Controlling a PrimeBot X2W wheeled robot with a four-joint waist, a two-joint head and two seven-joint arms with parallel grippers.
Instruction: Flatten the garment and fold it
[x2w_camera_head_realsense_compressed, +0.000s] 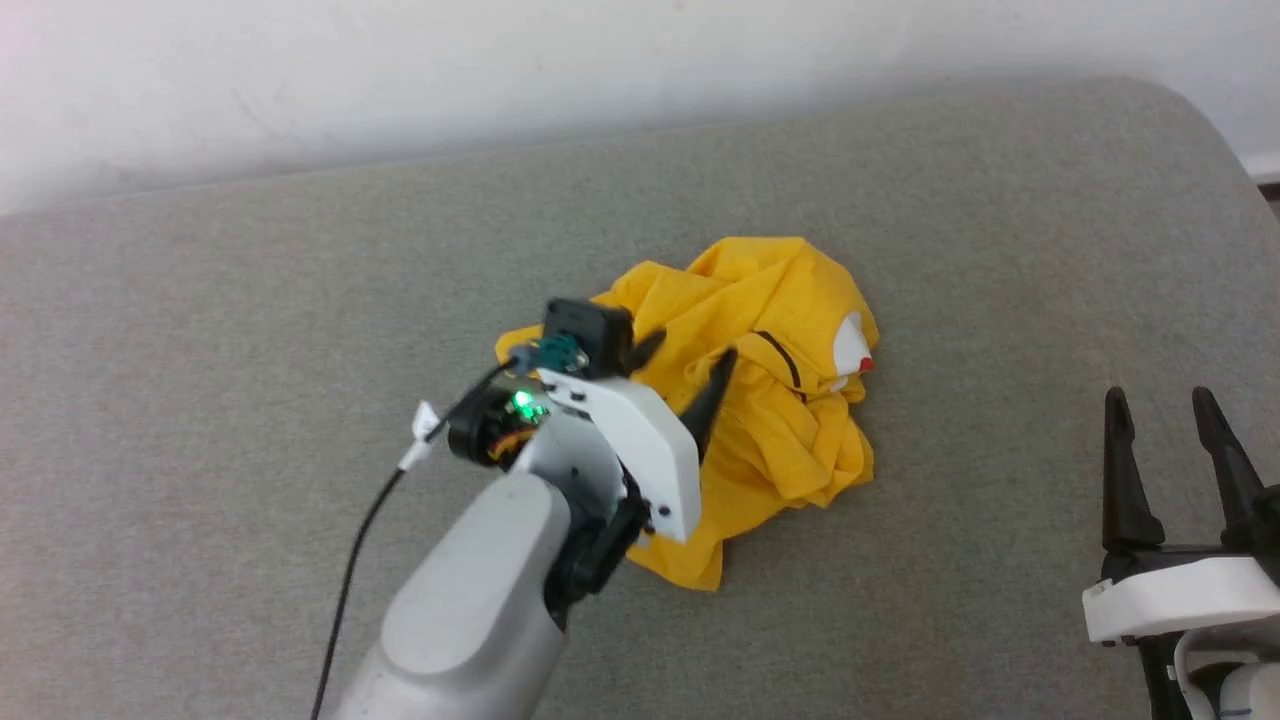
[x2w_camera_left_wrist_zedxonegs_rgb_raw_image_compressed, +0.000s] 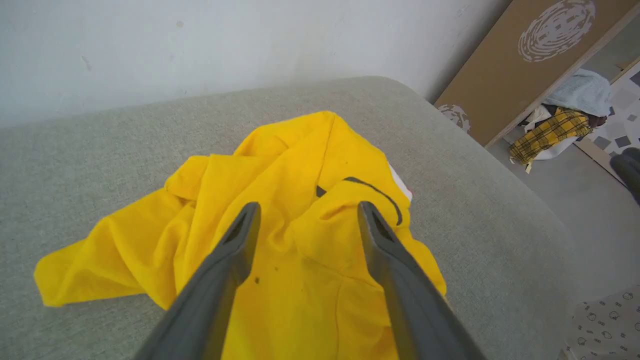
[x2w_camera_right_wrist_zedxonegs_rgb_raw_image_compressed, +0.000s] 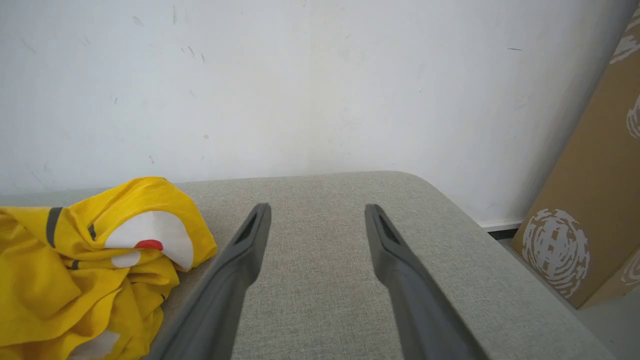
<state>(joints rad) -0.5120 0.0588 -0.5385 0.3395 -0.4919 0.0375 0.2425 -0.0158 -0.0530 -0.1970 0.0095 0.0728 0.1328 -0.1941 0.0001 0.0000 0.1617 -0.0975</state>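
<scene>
Plainly, the garment (x2w_camera_head_realsense_compressed: 770, 290) lies as a crumpled heap near the middle of the desk (x2w_camera_head_realsense_compressed: 250, 330), folds piled over one another. A white patch with a red spot shows on its right side, and a thin black line crosses one ridge. It looks thin, limp and light: it should drape from any pinch, drag easily over the grey cover and keep no shape of its own. The best hold is probably a free edge, such as the flap spreading flat toward the robot, since a pinch into the mound would likely catch several layers at once.

The left gripper (x2w_camera_head_realsense_compressed: 690, 365) hangs over the heap with its fingers spread wide, holding nothing; whether the tips brush the cloth cannot be told. The right gripper (x2w_camera_head_realsense_compressed: 1157, 410) sits well apart at the desk's right side, fingers likewise apart and empty. A white wall (x2w_camera_head_realsense_compressed: 600, 60) stands behind the desk.
</scene>
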